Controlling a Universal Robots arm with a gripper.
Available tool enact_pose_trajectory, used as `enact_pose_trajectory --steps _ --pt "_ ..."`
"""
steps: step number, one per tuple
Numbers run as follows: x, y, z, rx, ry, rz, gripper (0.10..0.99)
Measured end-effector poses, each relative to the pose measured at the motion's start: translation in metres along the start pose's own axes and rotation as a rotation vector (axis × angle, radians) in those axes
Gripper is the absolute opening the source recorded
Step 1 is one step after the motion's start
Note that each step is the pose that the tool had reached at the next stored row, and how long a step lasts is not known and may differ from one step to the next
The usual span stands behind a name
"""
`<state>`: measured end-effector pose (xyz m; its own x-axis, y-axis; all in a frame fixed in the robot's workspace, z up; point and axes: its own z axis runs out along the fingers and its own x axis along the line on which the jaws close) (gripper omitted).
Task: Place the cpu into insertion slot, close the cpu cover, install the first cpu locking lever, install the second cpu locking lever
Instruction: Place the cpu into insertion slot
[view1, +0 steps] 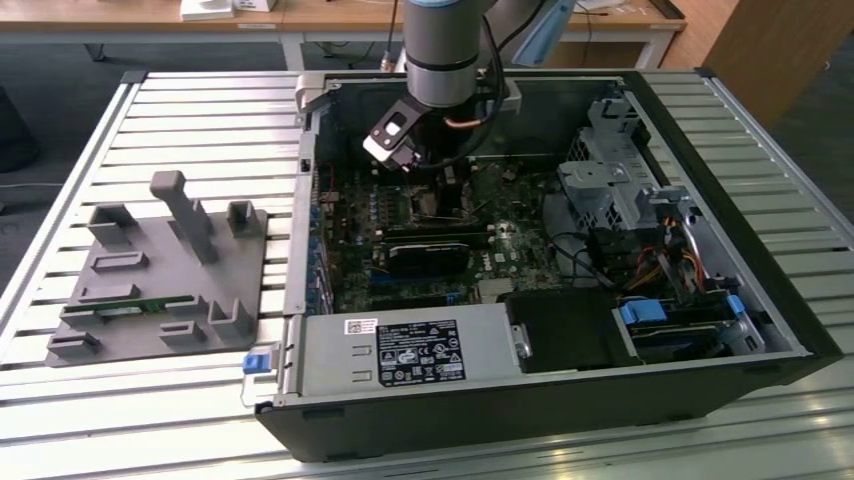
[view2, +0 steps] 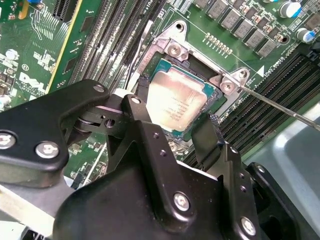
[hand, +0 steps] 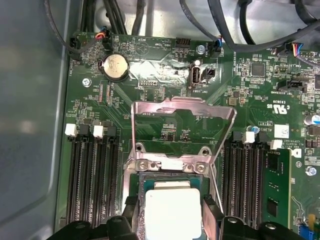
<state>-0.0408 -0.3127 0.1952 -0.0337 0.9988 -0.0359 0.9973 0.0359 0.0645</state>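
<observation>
The black pincer (view2: 176, 111) is open around the cpu (hand: 172, 210), a small flat square chip with a dull silver-grey metal top, its fingers (view2: 207, 137) beside two opposite edges. The chip sits at the square black insertion slot (hand: 170, 176) directly under the pincer. Just beyond stands the thin silver metal-frame cpu cover (hand: 182, 105), raised open. Long black memory slots (hand: 92, 185) flank both sides.
</observation>
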Motion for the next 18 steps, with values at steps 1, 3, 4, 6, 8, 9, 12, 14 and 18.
enact_pose_trajectory --steps 1,3,4,6,8,9,12,14,18 --pt "0.0 0.0 0.0005 0.0 0.0001 0.0 0.62" --pt "0.0 -0.0001 0.001 0.0 0.0 0.0 0.62" --pt "0.0 -0.0001 0.0012 0.0 -0.0001 0.0 0.62" --pt "0.0 -0.0001 0.0012 0.0 -0.0001 0.0 0.604" --pt "0.0 -0.0001 0.0012 0.0 -0.0001 0.0 0.537" --pt "0.0 -0.0001 0.0012 0.0 0.0 0.0 0.537" --pt "0.0 0.0 -0.0003 0.0 0.0001 0.0 0.537" --pt "-0.0001 0.0001 -0.0016 0.0 0.0 0.001 0.533" --pt "0.0 0.0004 -0.0016 0.001 -0.0011 0.02 0.533"
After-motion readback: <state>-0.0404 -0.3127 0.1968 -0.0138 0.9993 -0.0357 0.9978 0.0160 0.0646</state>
